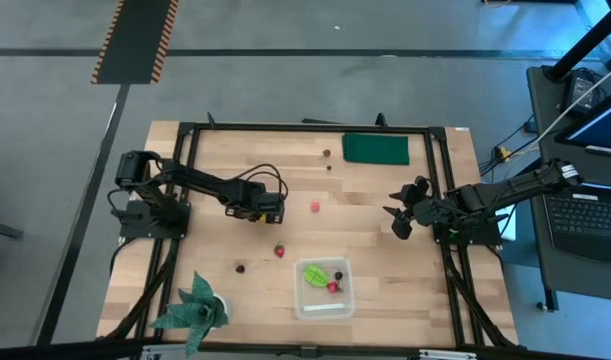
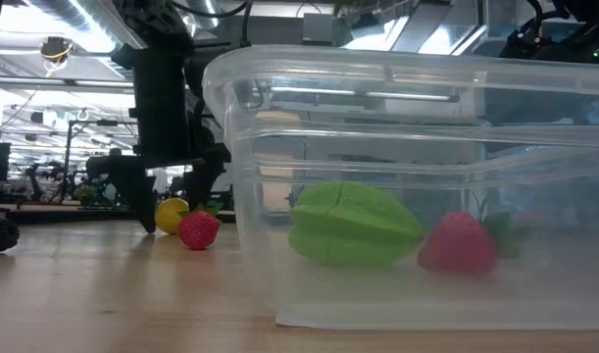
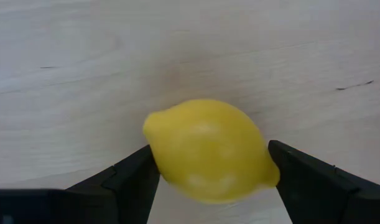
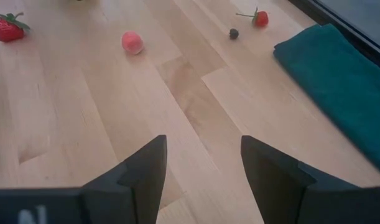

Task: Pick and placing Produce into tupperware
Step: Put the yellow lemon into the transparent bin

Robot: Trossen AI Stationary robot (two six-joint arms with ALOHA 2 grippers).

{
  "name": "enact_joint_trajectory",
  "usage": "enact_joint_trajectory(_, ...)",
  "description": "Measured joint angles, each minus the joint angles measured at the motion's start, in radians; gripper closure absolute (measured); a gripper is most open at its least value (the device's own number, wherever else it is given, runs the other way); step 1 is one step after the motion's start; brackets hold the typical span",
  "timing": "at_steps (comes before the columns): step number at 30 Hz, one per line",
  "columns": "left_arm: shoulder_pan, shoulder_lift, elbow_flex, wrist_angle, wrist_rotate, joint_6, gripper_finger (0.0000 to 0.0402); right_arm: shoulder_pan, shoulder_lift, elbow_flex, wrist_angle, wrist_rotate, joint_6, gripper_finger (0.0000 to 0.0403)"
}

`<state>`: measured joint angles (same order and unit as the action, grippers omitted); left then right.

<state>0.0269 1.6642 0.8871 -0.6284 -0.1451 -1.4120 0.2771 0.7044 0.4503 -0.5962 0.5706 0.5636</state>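
A yellow lemon (image 3: 208, 149) lies on the wooden table with my left gripper (image 3: 211, 180) closing on it from above; in the low view the lemon (image 2: 172, 214) sits behind a red strawberry (image 2: 198, 230). The clear tupperware (image 1: 300, 300) at the near middle holds a light green piece (image 2: 353, 224) and a red berry (image 2: 458, 243). Loose produce rests on the table: a pink berry (image 1: 314, 207), the strawberry (image 1: 280, 251) and a tiny dark one (image 1: 240, 267). At the table's right edge my right gripper (image 4: 202, 168) hangs open with nothing between its fingers. My left gripper is closing on the lemon with its two fingers, coming from above and pointing steeply down. The fingers (image 3: 130, 180) lie at the lemon's two ends. The lemon sits with its underside on the table.
A dark green pad (image 1: 375, 149) lies at the far right, with two small pieces (image 1: 326, 154) beside it. A teal leafy plant (image 1: 195, 310) stands at the near left corner. Black frame rails run along the table's sides. The strawberry lies between the lemon and the tupperware.
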Motion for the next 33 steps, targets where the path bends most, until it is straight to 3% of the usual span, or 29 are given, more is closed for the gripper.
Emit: enact_joint_trajectory(33, 0.019, -0.001, 0.000, -0.005, -0.022, 0.001, 0.0207, 0.000, 0.000, 0.000, 0.000, -0.032, 0.001, 0.0195)
